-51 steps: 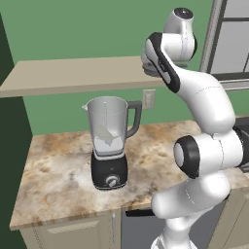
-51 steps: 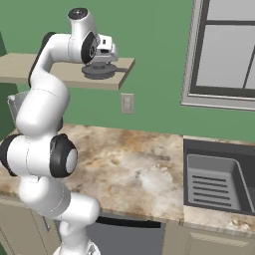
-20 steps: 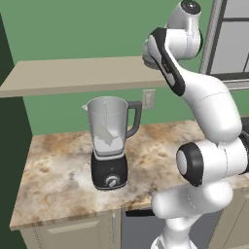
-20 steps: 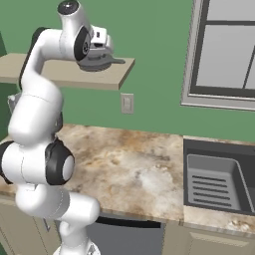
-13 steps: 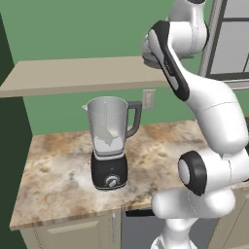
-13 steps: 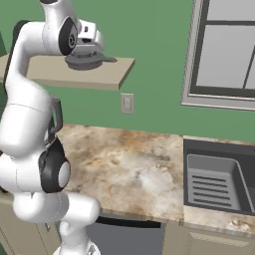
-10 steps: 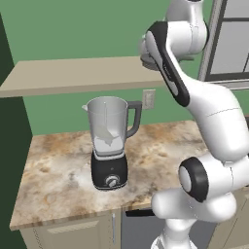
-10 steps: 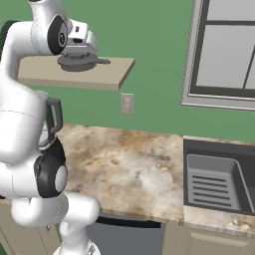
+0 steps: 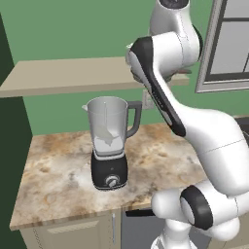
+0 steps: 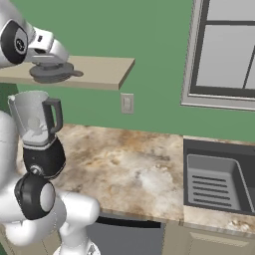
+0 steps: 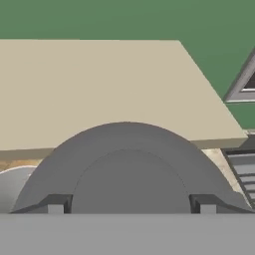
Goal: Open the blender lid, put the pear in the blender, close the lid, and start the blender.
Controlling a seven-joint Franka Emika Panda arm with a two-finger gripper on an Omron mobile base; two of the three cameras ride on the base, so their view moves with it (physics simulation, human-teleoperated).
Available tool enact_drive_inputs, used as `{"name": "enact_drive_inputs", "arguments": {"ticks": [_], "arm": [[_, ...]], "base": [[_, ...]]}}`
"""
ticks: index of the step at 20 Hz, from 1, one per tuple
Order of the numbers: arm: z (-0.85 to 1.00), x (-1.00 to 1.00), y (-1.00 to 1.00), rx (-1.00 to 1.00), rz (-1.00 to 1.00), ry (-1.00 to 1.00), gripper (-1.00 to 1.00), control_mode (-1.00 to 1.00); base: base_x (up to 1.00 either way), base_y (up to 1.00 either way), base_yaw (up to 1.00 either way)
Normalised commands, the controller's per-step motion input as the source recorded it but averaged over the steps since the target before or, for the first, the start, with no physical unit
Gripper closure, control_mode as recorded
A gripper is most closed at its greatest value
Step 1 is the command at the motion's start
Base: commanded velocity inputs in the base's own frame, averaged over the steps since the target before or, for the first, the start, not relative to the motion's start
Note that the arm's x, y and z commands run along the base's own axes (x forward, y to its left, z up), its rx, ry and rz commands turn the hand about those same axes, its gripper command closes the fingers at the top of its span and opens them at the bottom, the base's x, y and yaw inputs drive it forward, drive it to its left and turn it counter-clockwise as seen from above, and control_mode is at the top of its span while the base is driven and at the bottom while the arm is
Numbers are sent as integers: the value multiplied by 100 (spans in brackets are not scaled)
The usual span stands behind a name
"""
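The dark grey round disc-shaped lid (image 10: 51,72) sits at the upper left of the right base view, gripped by the pincer (image 10: 49,63) of the white arm and held in the air level with the beige wooden shelf (image 10: 104,69). In the hand view the lid (image 11: 130,172) spans the lower middle of the frame, with the two dark fingertips (image 11: 56,204) pressed against its sides, so the pincer is clenched on it. The blender with its clear tapered jar, dark grey handle and glossy black base (image 9: 110,142) stands at centre left of the left base view on the speckled stone worktop (image 9: 58,180), its jar top uncovered. A pale shape shows inside the jar; whether it is the pear cannot be told. A dark sink (image 10: 219,182) lies at lower right of the right base view.
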Motion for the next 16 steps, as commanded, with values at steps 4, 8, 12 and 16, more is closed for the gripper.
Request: {"name": "enact_drive_inputs", "arguments": {"ticks": [4, 8, 12, 16], "arm": [[-6, -46, 57, 0, -7, 0, 100, -100], [-6, -17, 46, -1, -3, 0, 100, -100], [-10, 0, 38, -2, 0, 0, 100, -100], [-15, 0, 30, -1, 0, 0, 100, -100]], "base": [[0, 0, 0], [0, 0, 0], [0, 0, 0], [0, 0, 0]]}}
